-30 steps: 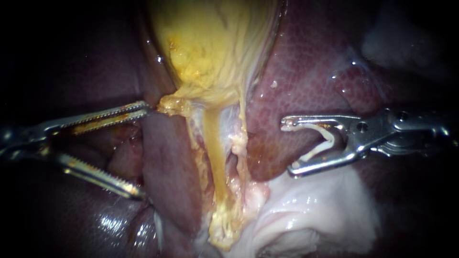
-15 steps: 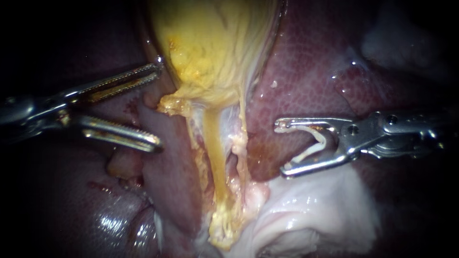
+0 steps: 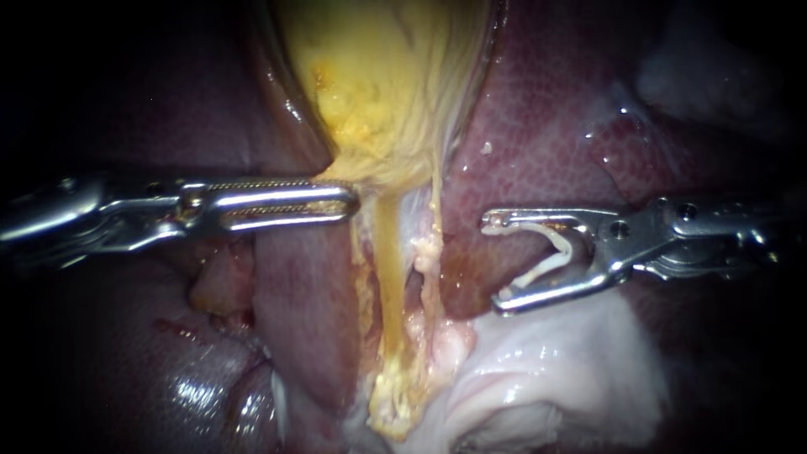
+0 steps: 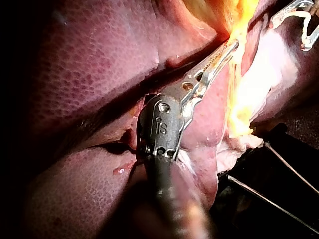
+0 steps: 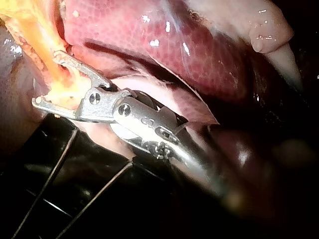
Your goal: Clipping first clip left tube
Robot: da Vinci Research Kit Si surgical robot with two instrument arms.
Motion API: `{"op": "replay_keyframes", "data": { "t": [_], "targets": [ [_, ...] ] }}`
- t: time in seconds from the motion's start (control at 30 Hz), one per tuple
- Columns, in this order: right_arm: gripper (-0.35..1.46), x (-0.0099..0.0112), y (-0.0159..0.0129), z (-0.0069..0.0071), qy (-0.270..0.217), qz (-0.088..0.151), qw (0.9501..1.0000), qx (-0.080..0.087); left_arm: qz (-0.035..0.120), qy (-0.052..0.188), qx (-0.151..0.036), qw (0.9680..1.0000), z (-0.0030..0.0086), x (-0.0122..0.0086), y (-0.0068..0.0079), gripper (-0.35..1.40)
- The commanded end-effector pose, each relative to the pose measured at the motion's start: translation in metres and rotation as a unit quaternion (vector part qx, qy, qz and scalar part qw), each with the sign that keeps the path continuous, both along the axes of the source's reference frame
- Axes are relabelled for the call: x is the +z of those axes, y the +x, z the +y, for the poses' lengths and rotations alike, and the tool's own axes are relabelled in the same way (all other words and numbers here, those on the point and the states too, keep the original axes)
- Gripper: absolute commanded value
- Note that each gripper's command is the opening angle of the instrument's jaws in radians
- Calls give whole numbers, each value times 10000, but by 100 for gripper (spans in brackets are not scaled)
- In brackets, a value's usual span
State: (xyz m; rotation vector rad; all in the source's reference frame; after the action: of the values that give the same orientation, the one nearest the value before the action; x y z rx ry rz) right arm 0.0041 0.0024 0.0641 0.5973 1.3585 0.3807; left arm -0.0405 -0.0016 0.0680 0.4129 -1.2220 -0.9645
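The yellow gallbladder (image 3: 378, 84) narrows into a thick yellow left tube (image 3: 384, 261), with a thinner pale right tube (image 3: 432, 244) beside it. My left instrument (image 3: 351, 203) lies level across the liver. Its jaws are shut on the yellow tissue at the gallbladder's neck, and the left wrist view shows the same hold (image 4: 233, 46). My right instrument (image 3: 496, 262) is to the right of both tubes, a short gap away. Its jaws stand wide apart, holding a white clip (image 3: 559, 248) seated against both. In the right wrist view (image 5: 47, 77) the yellow tissue lies just ahead of them.
Dark red liver (image 3: 546, 126) surrounds the gallbladder on both sides. A liver fold (image 3: 298, 319) lies under my left instrument. Pale white tissue (image 3: 555, 370) spreads below my right instrument. Thin dark wires (image 5: 55, 174) cross the black base beyond the tissue.
My left instrument rose, moved right, and shut its open jaws on the gallbladder's neck, nudging it rightward. My right instrument slid a little left and then held still.
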Motion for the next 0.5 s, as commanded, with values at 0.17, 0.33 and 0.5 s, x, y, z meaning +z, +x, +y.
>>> {"op": "replay_keyframes", "data": {
  "t": [0.17,0.33,0.5],
  "targets": [
    [60,1,1,-2,-10,1,10000,4,58,65,-79,9999,6,-10,17,-35],
    [60,10,12,-10,-85,60,9999,-39,90,120,-131,9998,11,-32,36,-35],
    [60,28,29,-22,-19,130,9999,-75,103,170,-197,9996,9,-50,42,-35]
  ]
}}
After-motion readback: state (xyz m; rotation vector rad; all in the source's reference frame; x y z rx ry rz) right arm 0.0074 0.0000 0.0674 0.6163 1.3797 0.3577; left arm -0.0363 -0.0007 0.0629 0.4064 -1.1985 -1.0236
